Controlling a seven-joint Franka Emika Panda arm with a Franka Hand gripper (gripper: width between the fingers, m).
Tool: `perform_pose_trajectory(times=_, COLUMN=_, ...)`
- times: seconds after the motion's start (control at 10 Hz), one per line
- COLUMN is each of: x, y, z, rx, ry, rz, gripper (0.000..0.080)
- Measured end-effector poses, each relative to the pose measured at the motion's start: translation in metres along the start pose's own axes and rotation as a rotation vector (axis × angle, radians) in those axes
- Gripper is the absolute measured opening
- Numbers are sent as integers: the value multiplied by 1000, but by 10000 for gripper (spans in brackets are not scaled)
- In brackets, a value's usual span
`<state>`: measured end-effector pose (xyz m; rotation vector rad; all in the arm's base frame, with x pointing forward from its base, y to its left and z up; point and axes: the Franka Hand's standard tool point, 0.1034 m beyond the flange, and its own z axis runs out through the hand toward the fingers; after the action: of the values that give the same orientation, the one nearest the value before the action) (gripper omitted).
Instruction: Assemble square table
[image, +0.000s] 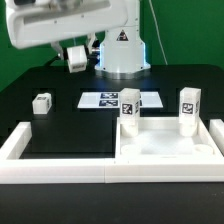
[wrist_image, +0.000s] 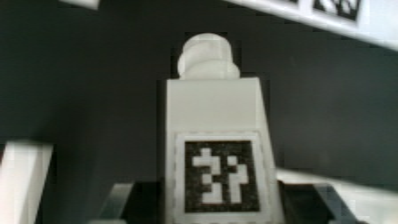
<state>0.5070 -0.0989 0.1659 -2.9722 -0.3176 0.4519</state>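
The jaws are hanging high over the far side of the counter (image: 60, 130), close to the arm's base (image: 120, 50). They're looking clenched on a leg (wrist_image: 214, 120). The wrist view is showing it dead centre, tag facing the camera and screw tip (wrist_image: 208, 55) pointing away. I'm seeing the finger tips too, at the bottom of that view, around the leg.

The top (image: 165, 152) is sitting near, on the exterior view's right, just beside the rail (image: 20, 148). Two legs are already standing at its far corners, one toward the exterior view's left (image: 129, 106) and one toward its right (image: 188, 108). A spare leg (image: 41, 102) is lying well apart on the left. The marker board (image: 105, 100) is lying between the base and the top.

Here's what I'm worrying about:
- **Clipping a leg:** the near corners are looking like the free ones, so the arm is going to be reaching past those two uprights, and a low pass is risking knocking one.
- **Missing the socket:** if the leg is sitting even slightly tilted in the grip, the tip is going to be missing the hole or binding in it.
- **Losing the grip:** twisting it in is also asking the smooth plastic to slip, or the top to slide away from the rail.
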Motion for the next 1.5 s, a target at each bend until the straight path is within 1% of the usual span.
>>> perform_pose_trajectory(times=0.1, x=22, y=-10, z=-19, rx=-25, ry=65, rz=17, gripper=290)
perform_pose_trajectory(times=0.2, x=41, y=-20, z=-29, rx=-43, ry=134, rz=38, gripper=290)
perform_pose_trajectory(times=0.4, x=73, y=-51, z=-33, rx=-50, ry=293, rz=184, gripper=290)
perform_pose_trajectory(times=0.5, x=86, y=-61, z=-32, rx=-38, ry=359, rz=240, gripper=290)
perform_pose_trajectory(times=0.6, x=101, y=-67, z=-33, rx=-2, ry=430, rz=309, gripper=290)
perform_pose_trajectory(times=0.7, x=115, y=-65, z=-33, rx=15, ry=540, rz=340, gripper=290)
perform_pose_trajectory(times=0.8, x=111, y=-63, z=-31, rx=-13, ry=597, rz=327, gripper=290)
perform_pose_trajectory(times=0.9, x=111, y=-62, z=-31, rx=-30, ry=645, rz=329, gripper=290)
perform_pose_trajectory(times=1.2, x=112, y=-54, z=-33, rx=-112, ry=849, rz=324, gripper=290)
perform_pose_trajectory(times=1.3, x=112, y=-57, z=-30, rx=-119, ry=899, rz=338, gripper=290)
perform_pose_trajectory(times=1.4, x=117, y=-86, z=-18, rx=-98, ry=1005, rz=381, gripper=290)
perform_pose_trajectory(times=1.5, x=127, y=-125, z=7, rx=-71, ry=996, rz=403, gripper=290)
